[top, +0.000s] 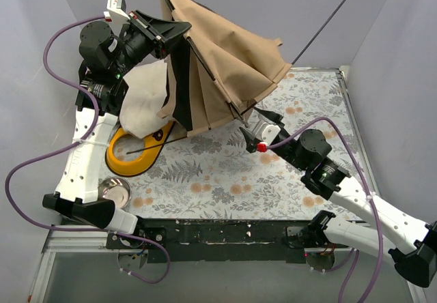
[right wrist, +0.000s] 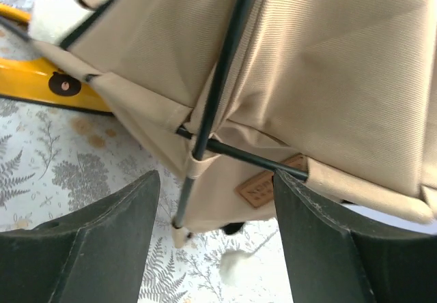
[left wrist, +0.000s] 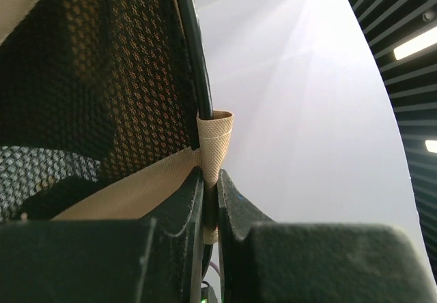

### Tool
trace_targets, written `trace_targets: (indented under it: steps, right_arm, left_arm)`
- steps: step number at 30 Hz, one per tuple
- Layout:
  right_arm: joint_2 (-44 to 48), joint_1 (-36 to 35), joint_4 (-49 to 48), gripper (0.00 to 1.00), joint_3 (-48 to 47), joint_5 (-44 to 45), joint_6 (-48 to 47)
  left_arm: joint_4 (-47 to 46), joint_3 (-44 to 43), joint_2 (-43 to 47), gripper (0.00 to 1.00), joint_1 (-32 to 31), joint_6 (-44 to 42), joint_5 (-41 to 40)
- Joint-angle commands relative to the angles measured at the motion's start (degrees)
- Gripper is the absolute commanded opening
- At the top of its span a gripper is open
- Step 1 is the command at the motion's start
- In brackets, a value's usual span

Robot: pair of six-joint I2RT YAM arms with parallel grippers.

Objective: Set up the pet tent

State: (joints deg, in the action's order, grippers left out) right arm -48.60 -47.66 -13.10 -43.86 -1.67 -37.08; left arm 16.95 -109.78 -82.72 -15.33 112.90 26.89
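The tan pet tent [top: 225, 64] hangs half-collapsed and lifted at the back of the table. My left gripper [top: 179, 31] is shut on a black pole [left wrist: 198, 64] where it runs through a tan fabric loop [left wrist: 215, 142] at the tent's edge, beside dark mesh lining. My right gripper [top: 256, 127] is open just in front of the tent's lower corner; a crossing of black poles [right wrist: 205, 142], the brown label patch [right wrist: 263, 188] and the white pom-pom [right wrist: 235, 265] lie between its fingers [right wrist: 102, 241].
A fluffy cream cushion [top: 145, 102] lies under the tent's left side. A yellow bowl stand [top: 133, 154] sits in front of it, and a metal bowl [top: 113, 192] near the left arm's base. A thin black pole [top: 328, 23] slants across the back right wall.
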Motion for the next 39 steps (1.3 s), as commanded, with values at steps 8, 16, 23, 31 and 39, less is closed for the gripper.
trace_targets:
  steps: [8, 16, 23, 31, 39]
  right_arm:
    - [-7.6, 0.0, -13.8, 0.64, -1.2, 4.2, 11.5]
    - [-9.9, 0.0, -15.6, 0.62, 0.5, 1.1, 19.1]
    - [-16.5, 0.2, -18.1, 0.43, -3.6, 3.9, 18.9]
    - [-9.2, 0.5, 8.5, 0.01, -16.5, 6.1, 24.3]
    - [-8.6, 5.1, 38.1, 0.01, -36.6, 9.3, 36.0]
  left_arm:
    - [0.4, 0.1, 3.7, 0.00, 1.7, 6.3, -1.8]
    - [-0.2, 0.9, 3.5, 0.00, 2.8, 7.6, -0.1]
    - [1.2, 2.6, 4.2, 0.00, 2.8, 6.4, 1.1]
    - [1.3, 8.6, 6.6, 0.57, 5.0, -10.8, 1.5]
    - [2.6, 9.1, 3.0, 0.98, 18.7, -23.1, 22.1]
